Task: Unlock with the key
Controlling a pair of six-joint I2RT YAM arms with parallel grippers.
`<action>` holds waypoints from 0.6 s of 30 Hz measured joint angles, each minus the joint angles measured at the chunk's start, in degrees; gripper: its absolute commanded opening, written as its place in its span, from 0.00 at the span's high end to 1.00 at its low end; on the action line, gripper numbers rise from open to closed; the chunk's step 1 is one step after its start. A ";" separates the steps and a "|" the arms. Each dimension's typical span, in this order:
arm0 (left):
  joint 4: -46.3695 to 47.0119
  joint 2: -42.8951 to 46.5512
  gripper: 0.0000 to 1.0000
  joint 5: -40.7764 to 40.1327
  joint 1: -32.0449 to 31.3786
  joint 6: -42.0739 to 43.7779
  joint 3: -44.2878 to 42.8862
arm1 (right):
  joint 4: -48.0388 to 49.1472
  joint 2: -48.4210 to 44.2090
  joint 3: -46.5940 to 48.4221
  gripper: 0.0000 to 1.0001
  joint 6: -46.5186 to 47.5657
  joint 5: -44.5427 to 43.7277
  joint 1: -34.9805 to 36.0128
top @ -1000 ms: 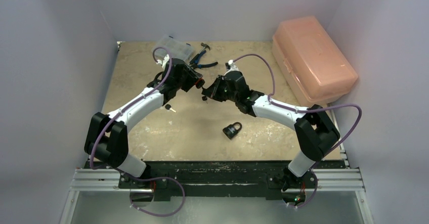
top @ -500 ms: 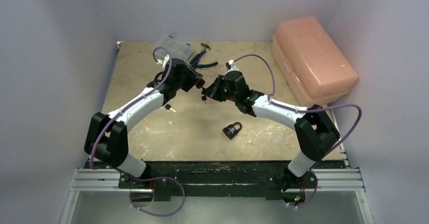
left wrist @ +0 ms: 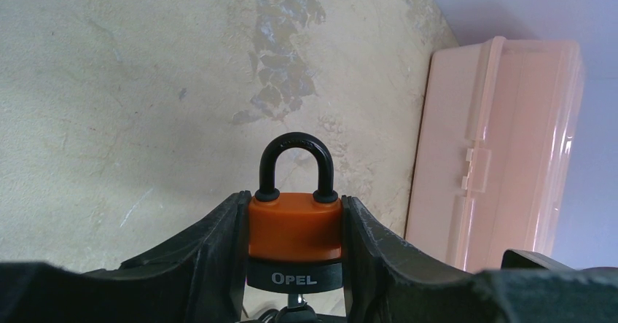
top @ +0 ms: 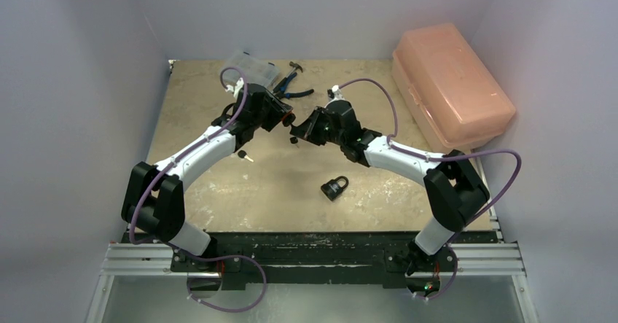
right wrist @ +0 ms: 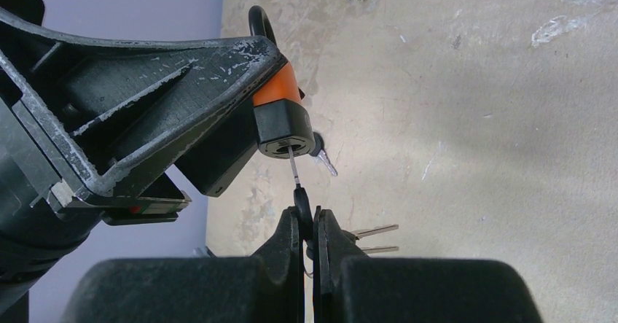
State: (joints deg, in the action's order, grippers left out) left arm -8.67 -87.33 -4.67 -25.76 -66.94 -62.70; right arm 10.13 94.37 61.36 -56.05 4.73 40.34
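An orange padlock with a black base and a black shackle sits clamped between the fingers of my left gripper, shackle seated in the body. It is held above the table, its keyhole facing the right arm. My right gripper is shut on the black head of a key. The key's blade points toward the left gripper, and its tip is in the keyhole of the padlock. Two spare keys hang from the same ring beside the fingers. From above, the two grippers meet at mid-table.
A second, black padlock lies nearer the arm bases, and a loose key lies under the left arm. A pink plastic case fills the back right. A clear organiser box and blue-handled pliers lie at the back.
The right gripper has barely moved. The left arm has stayed still.
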 measured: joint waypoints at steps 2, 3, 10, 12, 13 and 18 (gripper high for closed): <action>0.39 0.00 1.00 -0.02 0.07 0.00 0.00 | 0.55 0.13 -0.04 1.00 -0.70 1.05 -0.55; 0.72 0.00 1.00 0.07 0.11 -0.02 0.00 | 0.94 0.13 -0.24 1.00 -0.98 1.36 -0.70; 0.83 -0.02 1.00 0.31 0.13 0.00 0.00 | 0.96 0.13 -0.44 1.00 0.66 1.11 -0.90; 0.74 -0.11 1.00 0.90 0.13 0.00 0.00 | 0.02 0.13 0.20 1.00 2.34 0.04 -0.59; 0.85 -0.13 1.00 1.05 0.13 0.00 0.00 | -0.48 0.13 0.52 1.00 3.28 -0.72 -0.39; 0.96 -0.17 1.00 1.62 0.09 0.00 0.00 | -3.13 0.15 2.25 1.00 6.67 -3.39 0.44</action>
State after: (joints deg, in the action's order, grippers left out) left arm -7.70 -87.50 -3.05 -25.67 -66.94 -62.70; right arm 7.01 94.52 63.61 -49.39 1.34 40.77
